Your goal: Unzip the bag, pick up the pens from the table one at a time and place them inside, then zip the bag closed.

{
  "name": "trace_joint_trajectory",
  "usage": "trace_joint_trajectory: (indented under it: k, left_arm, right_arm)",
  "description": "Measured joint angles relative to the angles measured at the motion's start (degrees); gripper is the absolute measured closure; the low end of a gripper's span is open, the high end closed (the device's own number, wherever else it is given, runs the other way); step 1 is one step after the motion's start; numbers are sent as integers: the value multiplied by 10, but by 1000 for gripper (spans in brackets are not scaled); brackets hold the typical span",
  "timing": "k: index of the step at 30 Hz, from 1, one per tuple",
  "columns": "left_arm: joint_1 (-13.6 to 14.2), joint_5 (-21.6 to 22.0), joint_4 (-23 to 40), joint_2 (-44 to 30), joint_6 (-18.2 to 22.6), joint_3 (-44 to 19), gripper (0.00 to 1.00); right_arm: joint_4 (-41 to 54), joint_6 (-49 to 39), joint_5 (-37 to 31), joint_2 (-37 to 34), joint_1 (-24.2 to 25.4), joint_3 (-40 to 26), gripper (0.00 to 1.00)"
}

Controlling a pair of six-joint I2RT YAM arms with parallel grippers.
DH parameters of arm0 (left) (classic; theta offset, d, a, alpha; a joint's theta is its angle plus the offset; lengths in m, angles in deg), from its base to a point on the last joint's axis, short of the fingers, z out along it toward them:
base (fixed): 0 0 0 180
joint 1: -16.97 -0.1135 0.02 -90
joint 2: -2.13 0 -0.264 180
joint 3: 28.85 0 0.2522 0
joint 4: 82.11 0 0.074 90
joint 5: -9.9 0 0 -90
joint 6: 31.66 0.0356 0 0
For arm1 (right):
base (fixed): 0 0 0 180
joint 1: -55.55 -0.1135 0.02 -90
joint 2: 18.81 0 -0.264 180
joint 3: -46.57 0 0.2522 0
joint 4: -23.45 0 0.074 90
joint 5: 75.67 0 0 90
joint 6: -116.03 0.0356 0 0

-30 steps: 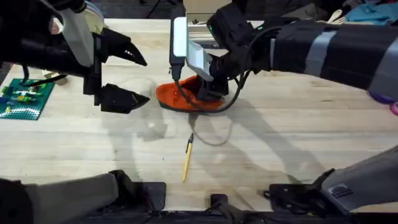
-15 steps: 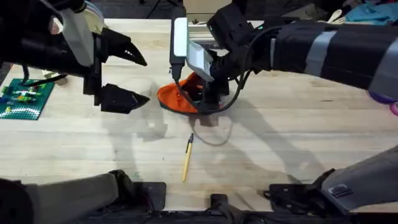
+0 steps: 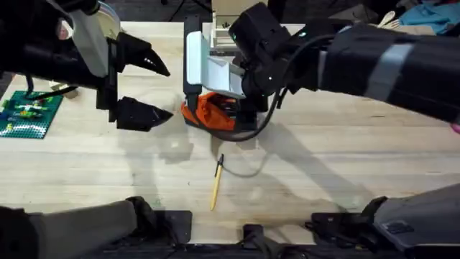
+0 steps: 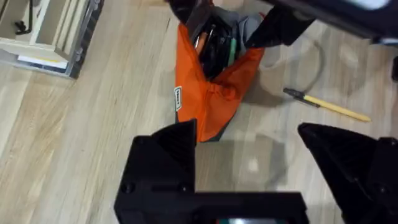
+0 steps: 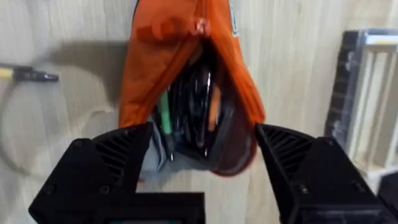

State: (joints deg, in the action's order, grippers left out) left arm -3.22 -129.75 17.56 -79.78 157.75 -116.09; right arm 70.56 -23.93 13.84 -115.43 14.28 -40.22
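**Open pouch under the right arm, one pen lying on the desk**

The orange bag (image 3: 208, 111) sits on the light wood desk (image 3: 338, 165) near the middle, toward the far side. Its zipper is undone and its mouth gapes, showing several dark pens and a green one already inside (image 5: 199, 109). The right gripper (image 5: 202, 165) is directly over the open end of the bag, its black fingers (image 5: 106, 168) spread wide, one on either side of the mouth; I cannot tell whether they touch the fabric. From overhead the right arm reaches in from the right and covers much of the bag.

A single pen (image 3: 216, 183) with a tan-yellow barrel and black tip lies on the desk nearer than the bag, apart from it, pointing roughly near to far. The shadow of the right arm's cable lies on the wood beside its far end.

The left gripper (image 3: 154, 90) hangs to the left of the bag, apart from it, its fingers (image 4: 165, 155) wide and holding nothing. A green baseplate (image 3: 27, 114) rests at the left edge of the desk.
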Motion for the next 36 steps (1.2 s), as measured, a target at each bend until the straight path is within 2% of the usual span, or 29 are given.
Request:
trace_joint_trajectory:
  k: [6,15,16,21,22,27,31,35,36]
  left_arm:
    - [0,0,0,0,0,0,8]
    - [0,0,0,0,0,0,7]
    - [0,0,0,0,0,0,7]
    - [0,0,0,0,0,0,8]
    - [0,0,0,0,0,0,7]
    - [0,0,0,0,0,0,8]
    - [0,0,0,0,0,0,7]
    - [0,0,0,0,0,0,7]
    - [0,0,0,0,0,0,8]
  right_arm:
    - [14,35,-31,53,-12,0,3]
    - [74,127,-36,153,-12,0,3]
    - [98,155,-36,185,-12,0,3]
    - [110,213,-36,234,-12,0,4]
    - [117,264,-36,261,-12,0,4]
    - [121,371,-35,290,-12,0,3]
    - [124,455,-4,300,-12,0,3]
    - [132,507,49,300,-12,0,4]
    - [139,540,80,300,-12,0,4]
